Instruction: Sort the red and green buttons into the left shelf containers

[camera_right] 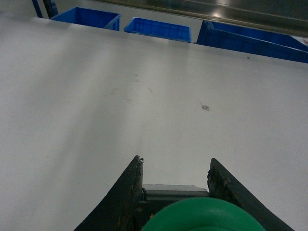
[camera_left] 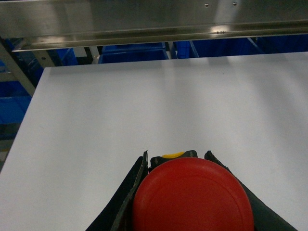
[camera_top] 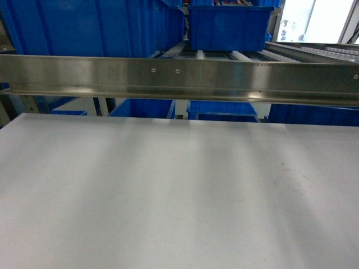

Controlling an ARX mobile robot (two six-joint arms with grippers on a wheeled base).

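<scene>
In the left wrist view, the red button (camera_left: 192, 197) fills the bottom, its mushroom cap facing the camera. My left gripper (camera_left: 176, 155) is shut on it above the white table. The green button (camera_right: 207, 216) shows at the bottom of the right wrist view, and my right gripper (camera_right: 176, 161) is shut on its dark body. Neither gripper appears in the head view. A large deep blue container (camera_top: 90, 28) stands on the upper shelf at the far left of the head view.
A steel shelf rail (camera_top: 179, 78) runs across the far edge of the white table (camera_top: 168, 196). A smaller blue bin (camera_top: 227, 25) sits on the shelf rollers (camera_top: 314, 53). More blue bins (camera_right: 159, 29) stand low behind the table.
</scene>
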